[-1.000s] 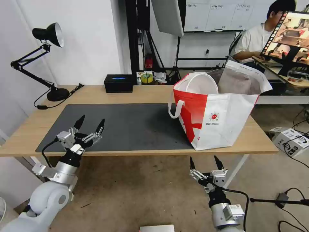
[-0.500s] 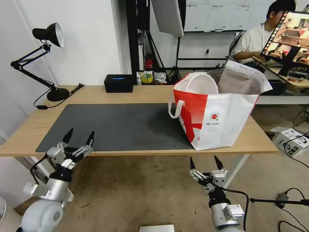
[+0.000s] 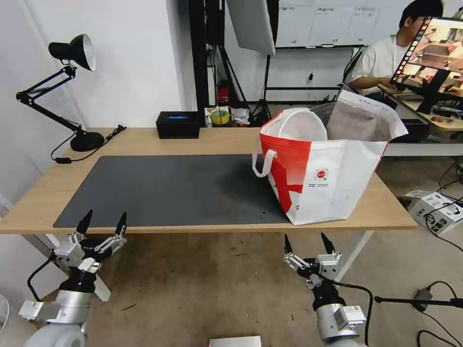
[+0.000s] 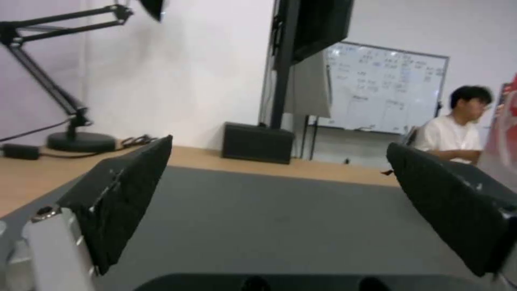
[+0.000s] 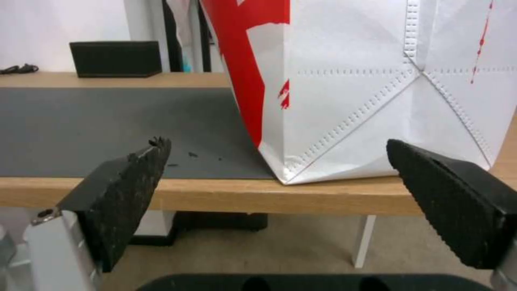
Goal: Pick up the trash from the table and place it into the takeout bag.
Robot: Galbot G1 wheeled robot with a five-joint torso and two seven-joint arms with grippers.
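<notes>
- Head view: light wood tabletop (image 3: 62, 180) across the middle of the frame, covered by a large dark grey mat (image 3: 178, 188) with nothing on it but a few dark specks near its lower right.
- Takeout bag (image 3: 333, 178), red and white, upright at centre right of the frame on the tabletop's right end, mouth open, foil lining visible at its top.
- No bowl, tray, tissue or knotted bag visible on the tabletop; trash presumably inside the bag, though only a white bowl's rim shows at its mouth, the rest hidden behind its walls.
- Left gripper (image 3: 102, 224) in the lower left, fingers overlapping the tabletop's front edge, jaws spread apart and holding nothing.
- Right gripper (image 3: 307, 243) at lower centre right, below the tabletop and in front of the bag, jaws likewise released and empty.
- Judged step: parking both arms clear with the task apparently complete.
- For a clean finish: jaws kept spread, arms low and away from the tabletop edge and the bag's loop handle (image 3: 264, 163), so nothing snags or tips.
</notes>
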